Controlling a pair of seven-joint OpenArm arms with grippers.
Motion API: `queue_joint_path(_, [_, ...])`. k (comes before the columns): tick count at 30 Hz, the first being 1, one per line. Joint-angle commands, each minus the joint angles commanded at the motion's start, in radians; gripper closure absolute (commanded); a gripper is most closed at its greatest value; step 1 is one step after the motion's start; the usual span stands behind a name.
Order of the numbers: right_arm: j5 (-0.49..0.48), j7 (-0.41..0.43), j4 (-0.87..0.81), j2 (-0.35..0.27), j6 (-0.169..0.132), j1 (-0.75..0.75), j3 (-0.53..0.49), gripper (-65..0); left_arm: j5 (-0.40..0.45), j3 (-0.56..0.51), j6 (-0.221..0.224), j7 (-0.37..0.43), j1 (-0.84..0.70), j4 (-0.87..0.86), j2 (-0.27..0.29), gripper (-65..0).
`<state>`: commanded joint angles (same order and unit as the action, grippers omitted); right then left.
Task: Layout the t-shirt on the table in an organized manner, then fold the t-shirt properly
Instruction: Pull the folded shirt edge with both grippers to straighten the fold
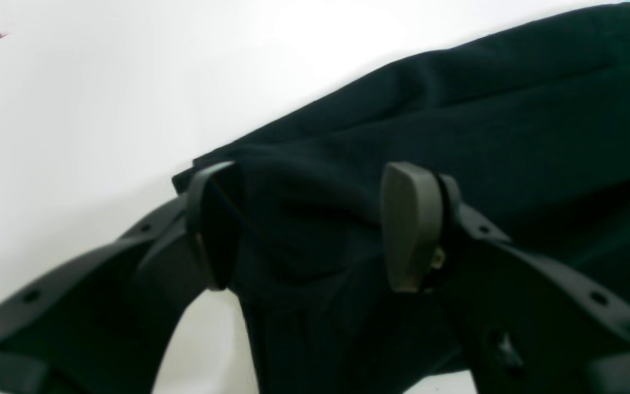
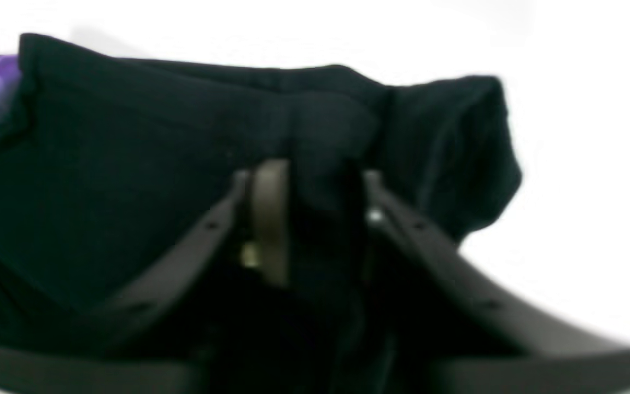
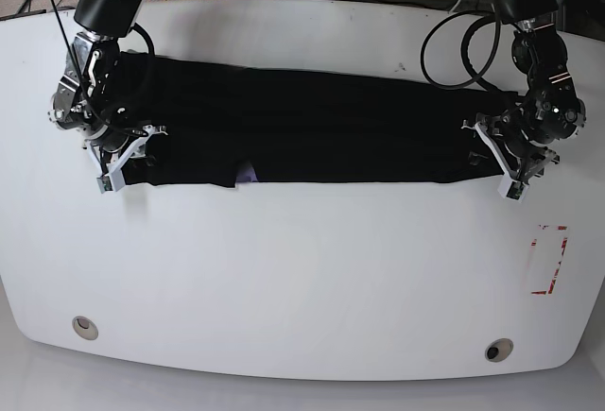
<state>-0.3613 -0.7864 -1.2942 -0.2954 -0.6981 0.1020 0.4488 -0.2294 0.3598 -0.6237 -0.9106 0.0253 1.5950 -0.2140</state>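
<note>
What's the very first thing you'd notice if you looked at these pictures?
A long black t-shirt stretched like a band across the far half of the white table, with one robot arm at each end. The left gripper and the right gripper each have dark cloth bunched between their fingers. A red tape rectangle sits near the table's right edge in the base view, and a bit of purple peeks out at the shirt's near edge.
</note>
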Motion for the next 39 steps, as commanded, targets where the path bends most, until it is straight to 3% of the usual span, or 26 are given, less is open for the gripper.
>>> queue_joint_path(18, [-0.002, -0.089, -0.193, 0.003, 0.0, -0.021, 0.0, -6.3, 0.0, -0.005, 0.0, 0.0, 0.0, -0.002, 0.003, -37.2])
queue_joint_path(27, [-0.002, -0.172, -0.341, 0.021, 0.0, -0.052, 0.003, -6.3, 0.0, -0.005, 0.0, 0.0, 0.002, -0.002, 0.003, -37.2])
queue_joint_path(32, [0.009, -0.175, -0.371, 0.058, 0.0, -0.06, 0.002, -7.0, 0.0, -0.005, 0.0, 0.0, 0.002, -0.002, 0.003, -37.2])
queue_joint_path(35, [0.011, -0.175, -0.368, 0.063, 0.0, -0.061, 0.002, -13.5, 0.0, -0.005, 0.0, 0.0, 0.002, -0.002, 0.003, -37.2])
queue_joint_path(39, [0.011, -0.172, -0.368, 0.068, 0.0, -0.069, 0.005, -31.1, 0.0, -0.005, 0.0, 0.0, 0.002, -0.002, 0.003, -37.2])
